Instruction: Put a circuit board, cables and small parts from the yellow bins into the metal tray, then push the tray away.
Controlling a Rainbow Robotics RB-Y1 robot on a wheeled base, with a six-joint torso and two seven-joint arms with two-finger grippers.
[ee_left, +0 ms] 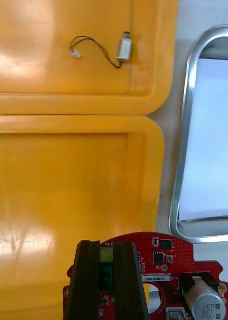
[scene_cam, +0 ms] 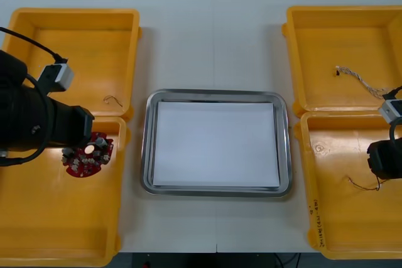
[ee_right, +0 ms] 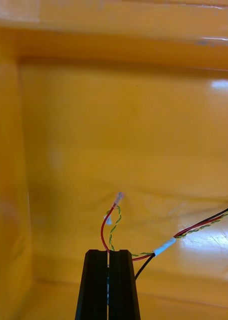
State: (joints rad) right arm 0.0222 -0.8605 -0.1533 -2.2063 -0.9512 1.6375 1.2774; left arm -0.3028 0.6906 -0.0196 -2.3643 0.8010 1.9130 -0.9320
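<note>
A light desk (scene_cam: pixel 213 42) carried four yellow bins, two on each side, with the white-lined metal tray (scene_cam: pixel 146 155) lying bare between them. Over the near-left bin (scene_cam: pixel 38 218), the left claw (ee_left: pixel 106 246) was clenched on the rim of the round red circuit board (ee_left: pixel 164 257), near the tray's left side. In the near-right bin (scene_cam: pixel 339 218), the right claw (ee_right: pixel 108 252) was pinched shut on the thin red and yellow cable (ee_right: pixel 104 227). Gripped only at its edge, the board could have twisted or slipped. Carried low, it might have caught the bin's right wall or the tray's raised rim. The cable's loose tail could have dragged on the bin wall and pulled free. The tray's floor offered open room, and a strip of bare desk separated it from the bins on both sides.
</note>
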